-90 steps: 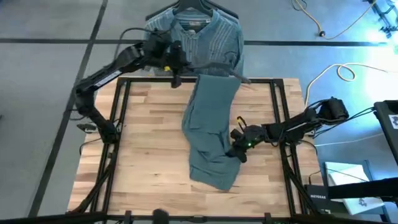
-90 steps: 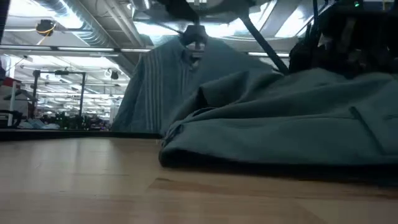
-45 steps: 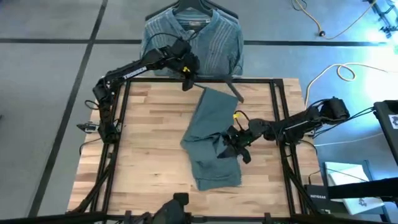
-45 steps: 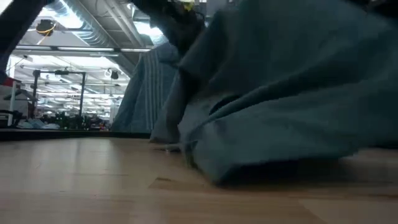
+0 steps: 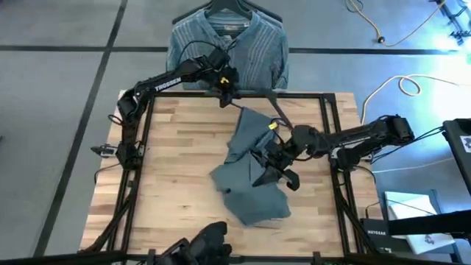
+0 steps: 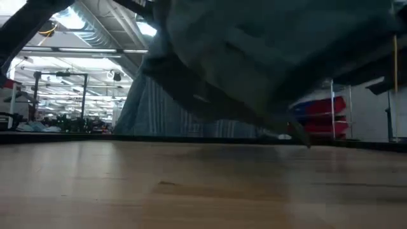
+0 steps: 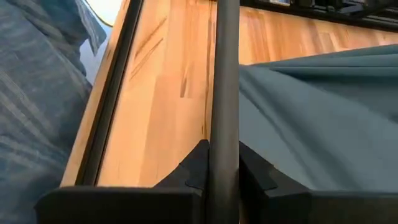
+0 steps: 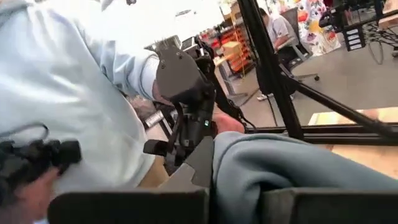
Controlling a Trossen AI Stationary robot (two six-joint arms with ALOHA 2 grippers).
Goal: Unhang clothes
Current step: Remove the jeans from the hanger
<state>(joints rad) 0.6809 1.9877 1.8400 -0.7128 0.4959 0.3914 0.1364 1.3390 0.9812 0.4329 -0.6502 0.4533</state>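
The plain grey-green trousers are bunched over the middle of the table, with my right gripper (image 5: 266, 168) shut on them. In the low view the grey-green trousers hang above the wood. At the far edge my left gripper (image 5: 224, 87) is shut on a thin dark hanger (image 5: 272, 107), whose bar slants over the trousers' far end. Whether the trousers are still on it, I cannot tell. The blue-grey striped shirt (image 5: 228, 44) hangs beyond the far edge from another hanger (image 5: 228, 7). My left gripper pinches the hanger's straight bar (image 7: 224, 137) between its two fingers (image 7: 196, 171). The bar runs on forward between them and along the fingers, above the wood. My right gripper pinches a thick fold of the trousers, near their middle, between its two fingers. It comes from the table's right, slanting down. The cloth is raised and hangs slack around it.
A black frame (image 5: 147, 147) runs along the table's edges. A person in a pale top (image 8: 74, 93) shows beyond the table in the right wrist view, with a dark device (image 8: 186, 81). A dark shape (image 5: 206, 241) sits at the near edge. Bare wood (image 5: 176, 162) lies at the left.
My right gripper has gone up and toward the table's left and far edges with the trousers. The trousers, laid out long before, are now bunched and lifted off the wood. My left gripper has gone toward the table's right with the hanger along the far edge.
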